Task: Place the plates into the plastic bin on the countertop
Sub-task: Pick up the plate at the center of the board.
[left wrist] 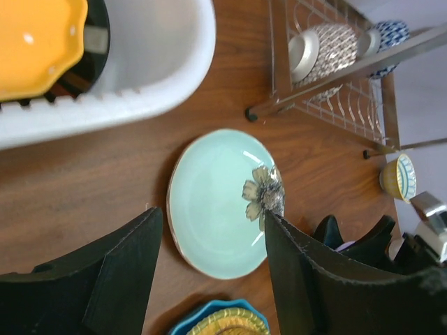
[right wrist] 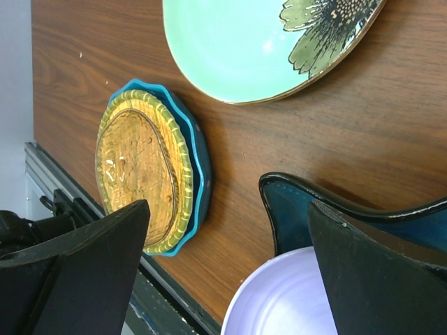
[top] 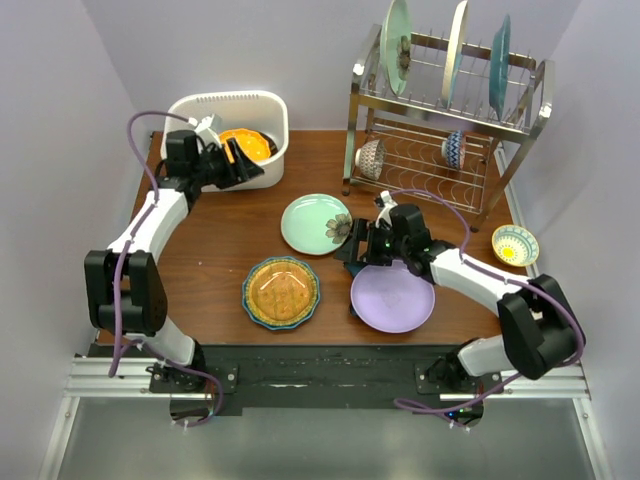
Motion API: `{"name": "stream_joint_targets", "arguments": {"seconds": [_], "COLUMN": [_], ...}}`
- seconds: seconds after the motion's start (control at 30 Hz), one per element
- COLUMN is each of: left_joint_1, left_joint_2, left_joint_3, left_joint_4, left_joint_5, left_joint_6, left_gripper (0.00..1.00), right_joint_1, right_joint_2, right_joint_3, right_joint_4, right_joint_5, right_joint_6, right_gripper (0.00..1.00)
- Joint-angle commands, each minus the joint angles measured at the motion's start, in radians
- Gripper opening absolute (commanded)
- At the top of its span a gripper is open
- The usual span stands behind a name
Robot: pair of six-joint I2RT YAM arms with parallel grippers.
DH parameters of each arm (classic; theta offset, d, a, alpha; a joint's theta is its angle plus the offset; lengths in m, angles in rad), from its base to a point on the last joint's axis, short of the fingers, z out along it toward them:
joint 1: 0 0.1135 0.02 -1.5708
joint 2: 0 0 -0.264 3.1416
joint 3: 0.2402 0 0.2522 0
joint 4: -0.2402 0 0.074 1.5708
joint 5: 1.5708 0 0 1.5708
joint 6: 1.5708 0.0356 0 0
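A: How many plates are on the countertop (top: 220,240)?
B: 3 lie flat: mint plate (top: 308,222), amber plate (top: 281,292), lavender plate (top: 395,300). 1 orange plate (top: 247,143) sits in the plastic bin (top: 200,105). 3 upright plates (top: 396,32) stand in the wire rack (top: 430,165).
A: And the 2 grippers?
B: The left gripper (top: 250,165) is beside the bin and the right gripper (top: 352,255) is at the lavender plate's edge. Both are spread, gripping nothing.
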Motion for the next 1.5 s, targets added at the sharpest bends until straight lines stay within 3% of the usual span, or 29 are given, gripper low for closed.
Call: {"name": "stream_joint_targets", "arguments": {"seconds": [0.0,0.43,1.13,1.47], "left_joint_1": [-0.015,-0.098,-0.136,-0.139], "left_joint_2": [-0.047,0.017,0.233,0.321], "left_joint_3": [-0.073,-0.233,-0.279,-0.316], "left_joint_4": [0.051,0.120,0.255,0.398], "left_joint_5": [-0.024,-0.011,0.031,0.094], "left_joint_6": [0.012,-0.042,-0.093,-0.172], "left_gripper": [0.64,0.61,0.56,0.44], "right_joint_1": [0.000,-0.012,-0.130,-0.142], "right_joint_2": [0.010,0.098,0.159,0.162], "right_joint_3": [0.055,0.101,0.104,0.102], "right_joint_4": [0.022,0.027,0.058,0.059], "right_joint_5": [0.010,0.039,-0.002,-0.019], "right_joint_6": [0.010,0.005,-0.004,-0.007], "right_gripper": [0.99,0.99,0.99,0.99]}}
